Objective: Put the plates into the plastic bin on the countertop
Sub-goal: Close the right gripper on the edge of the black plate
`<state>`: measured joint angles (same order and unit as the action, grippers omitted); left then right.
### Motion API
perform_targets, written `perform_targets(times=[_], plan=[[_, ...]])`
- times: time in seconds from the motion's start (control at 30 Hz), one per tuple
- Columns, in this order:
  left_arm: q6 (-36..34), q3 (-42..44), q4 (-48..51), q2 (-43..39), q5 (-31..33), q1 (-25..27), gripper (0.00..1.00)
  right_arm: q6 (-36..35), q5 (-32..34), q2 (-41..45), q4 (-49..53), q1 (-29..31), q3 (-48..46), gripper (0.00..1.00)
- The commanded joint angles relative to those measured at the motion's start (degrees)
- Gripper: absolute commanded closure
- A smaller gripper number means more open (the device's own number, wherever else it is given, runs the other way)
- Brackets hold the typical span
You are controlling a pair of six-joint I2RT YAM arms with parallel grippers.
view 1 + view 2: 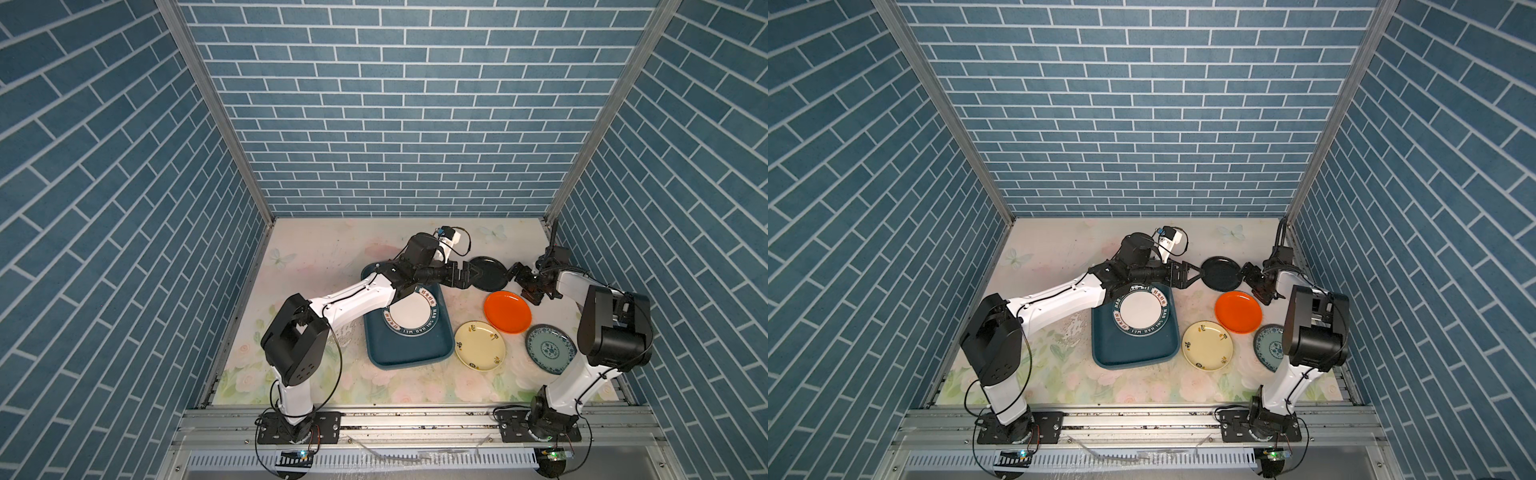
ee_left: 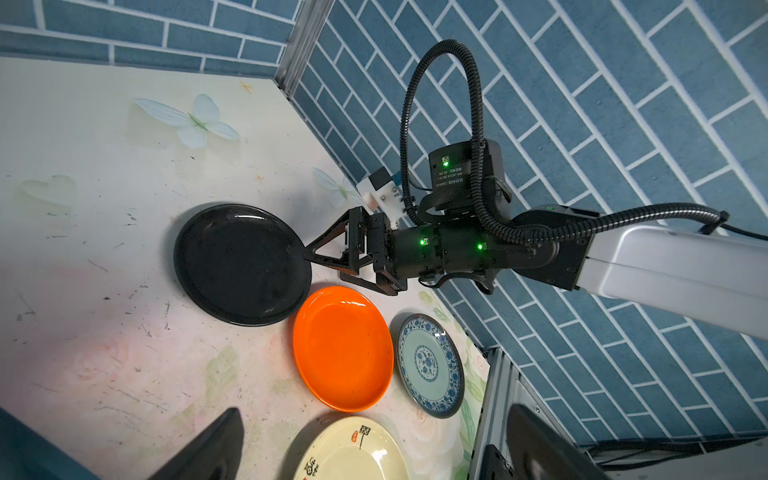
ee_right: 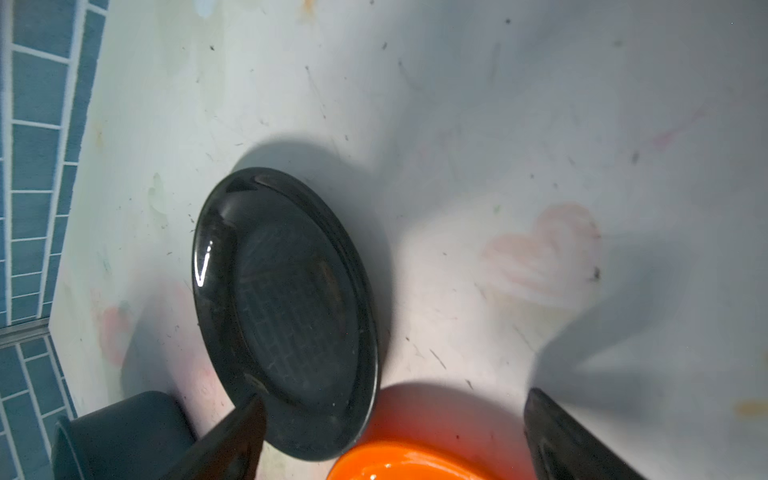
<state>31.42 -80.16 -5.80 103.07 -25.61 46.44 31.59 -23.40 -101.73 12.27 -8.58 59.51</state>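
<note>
The plastic bin (image 1: pixel 409 360) was seen at the middle of the countertop (image 1: pixel 316 253) in both top views. One white plate with a dark-green lettered rim (image 1: pixel 411 316) was lying flat in the bin's upper half, and the lower half of the bin floor was left bare. The upper left corner of the bin was crossed by the left arm.

To the right of the bin, four plates were laid on the countertop. The black plate (image 1: pixel 490 272) was uppermost and the orange plate (image 1: pixel 507 312) was below it. The cream-yellow plate (image 1: pixel 480 344) was just beside the bin's right rim, and the blue-patterned plate (image 1: pixel 550 349) was at the far right. Only narrow gaps were seen between their rims. Whether the black and orange rims touched could not be told.

The left gripper (image 1: pixel 471 277) was held high above the countertop, appearing beside the black plate's left edge in the top views, its jaws spread wide with nothing between them. The right gripper (image 1: pixel 520 284) was placed at the plate's right edge, also spread wide and empty. In the left wrist view one of its fingertips (image 2: pixel 309 254) was seen at the plate's rim, but contact could not be confirmed.

A broad bare stretch of countertop was left open above the black plate up to the brick wall (image 1: pixel 395 124), and another to the left of the bin.
</note>
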Motion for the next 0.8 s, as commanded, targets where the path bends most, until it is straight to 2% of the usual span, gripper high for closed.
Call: perform_targets(times=[0.0, 0.1, 0.23, 0.43, 0.6, 0.77], plan=[[-1.2, 1.1, 1.5, -2.3, 1.8, 0.2, 0.00, -2.4, -3.0, -1.9, -3.1, -0.1, 1.3, 0.06], [-1.7, 1.0, 2.5, -2.7, 2.2, 0.2, 0.00, -2.8, -4.5, -4.3, -3.5, -0.1, 2.3, 0.11], [-2.1, 1.4, 2.5, -3.5, 3.1, 0.2, 0.00, -4.2, -8.4, -8.4, -1.7, -0.1, 6.1, 0.25], [-1.6, 4.1, 1.7, -5.8, 4.8, 0.1, 0.00, -3.7, -6.8, -9.7, -2.9, -0.1, 5.3, 0.30], [-0.9, 4.6, 1.6, -6.5, 4.1, 0.1, 0.00, -2.1, -9.0, -11.4, -5.5, 0.0, 4.5, 0.41], [-1.0, 6.1, 1.2, -7.9, 4.8, 0.1, 0.00, -1.3, -9.6, -12.6, -6.7, 0.0, 4.0, 0.47]])
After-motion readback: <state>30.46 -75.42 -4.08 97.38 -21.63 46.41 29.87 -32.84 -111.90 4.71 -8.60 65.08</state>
